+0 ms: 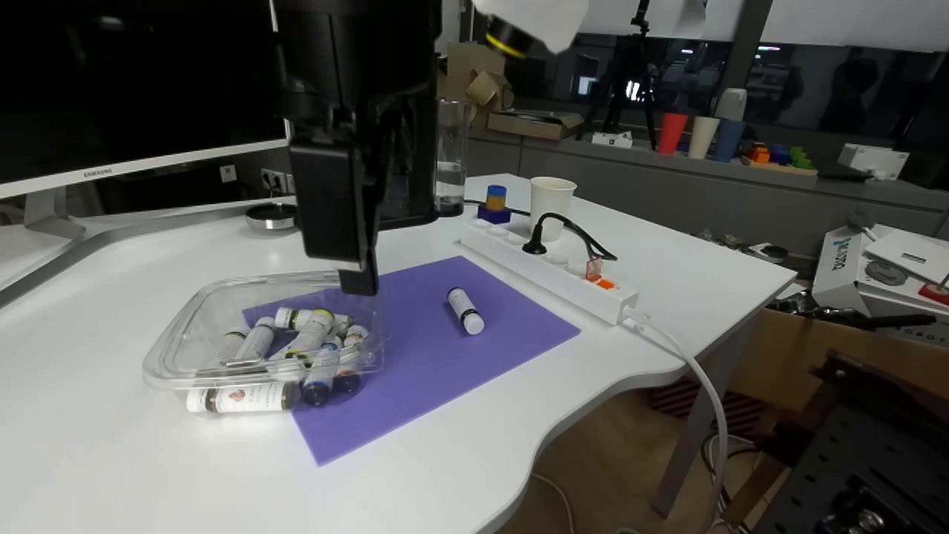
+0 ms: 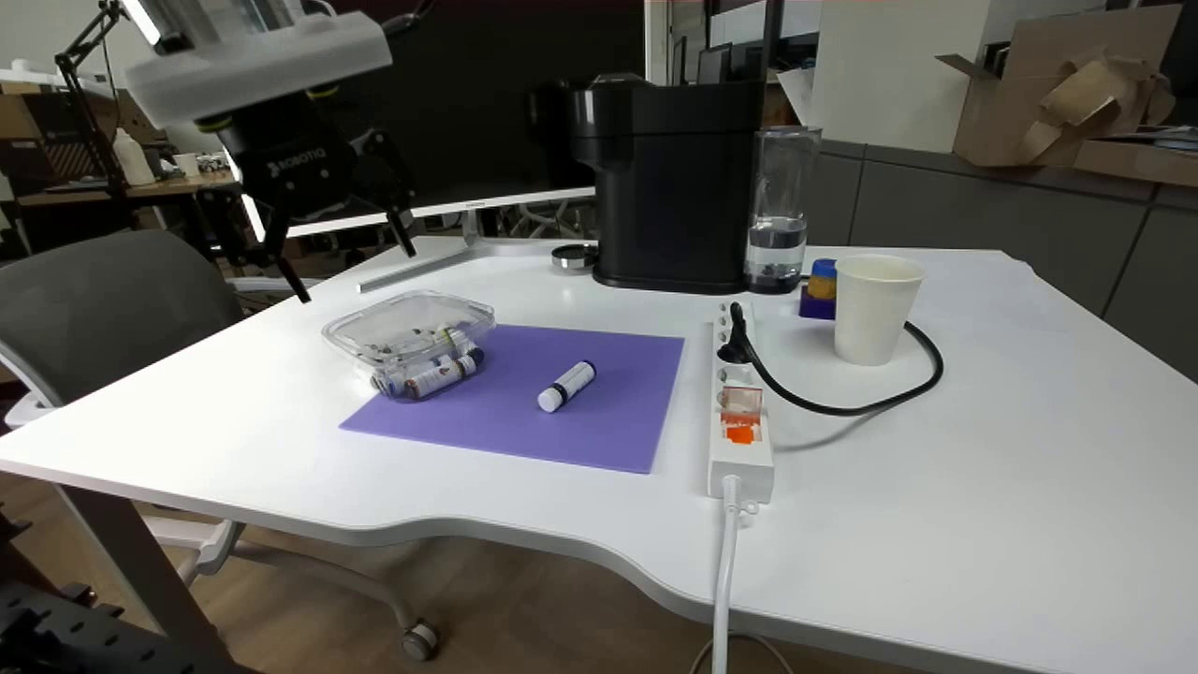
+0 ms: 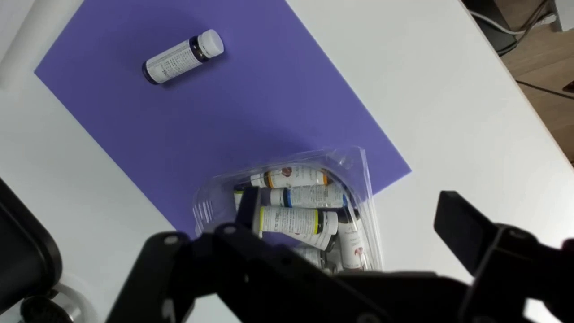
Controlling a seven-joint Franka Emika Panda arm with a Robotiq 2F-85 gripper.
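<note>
We are seeing a purple mat (image 2: pixel 627 402) lying flat on a white table (image 2: pixel 983 496). A clear plastic tub (image 1: pixel 152 368) is straddling one end of the mat, sitting partly on it and partly on the tabletop. Inside it, labelled vials (image 3: pixel 291 220) are lying in a heap; in the wrist view we are making out yellow bands on one, blue on another and orange on a third. A single white-capped vial (image 3: pixel 177 60) is lying on its side upon the mat, well apart from the tub.

On the tub's side of the mat, we are finding the Robotiq gripper (image 2: pixel 357 275) hanging in the air, its two fingers standing wide apart with only air between them. The tub is lying nearest to it, and in the wrist view one finger (image 3: pixel 249 210) is hiding part of the tub.

Just beside the mat's opposite end, a white power strip (image 2: pixel 739 466) is resting with a black plug (image 2: pixel 735 349) sitting in it. Farther out on that side of the mat, a white paper cup (image 2: pixel 875 314) is standing upright near a stack of coloured blocks (image 2: pixel 821 288). In an exterior view, we are noticing a black coffee machine (image 2: pixel 669 197), a clear water tank (image 2: pixel 779 197) and a round metal dish (image 2: pixel 574 257) standing behind the mat
</note>
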